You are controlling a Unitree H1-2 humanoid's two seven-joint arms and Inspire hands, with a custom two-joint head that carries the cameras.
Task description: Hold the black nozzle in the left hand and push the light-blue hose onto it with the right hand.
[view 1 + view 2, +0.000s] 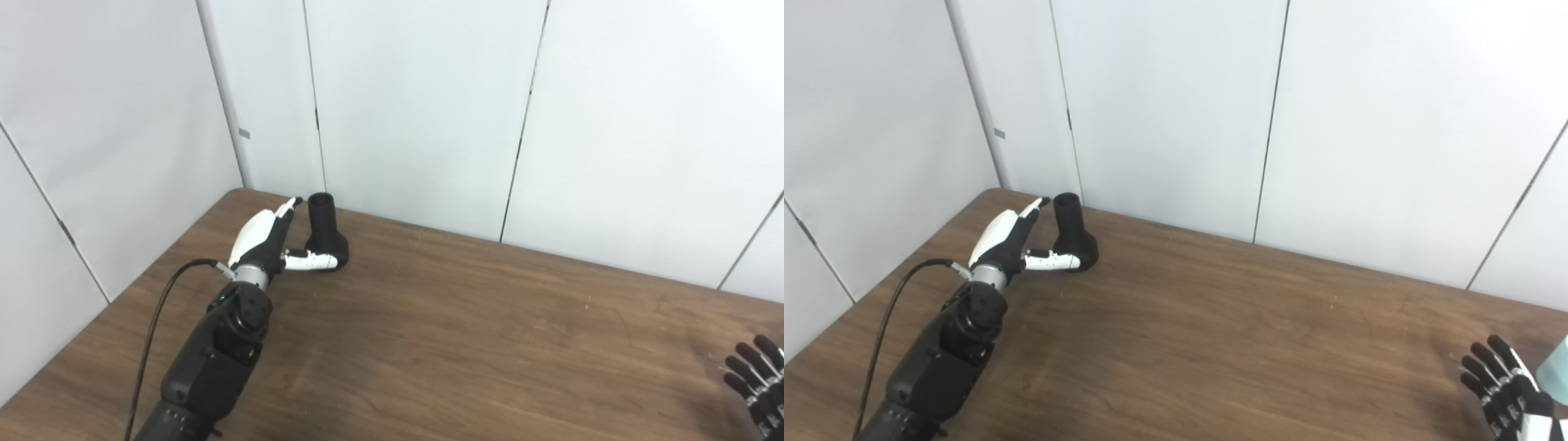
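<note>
The black nozzle (326, 233) stands upright on its wide base near the table's far left corner, narrow mouth up. My left hand (264, 236) is open just left of it, fingers stretched past the neck and thumb lying against the front of the base, without gripping. My right hand (1507, 386) hovers at the bottom right, fingers spread and open, holding nothing. A sliver of the light-blue hose (1557, 367) shows at the right edge of the right eye view, just right of that hand; most of it is out of frame.
The brown wooden table (465, 331) fills the lower picture. White wall panels (416, 104) close it in at the back and left, right behind the nozzle. A black cable (156, 318) runs along my left forearm.
</note>
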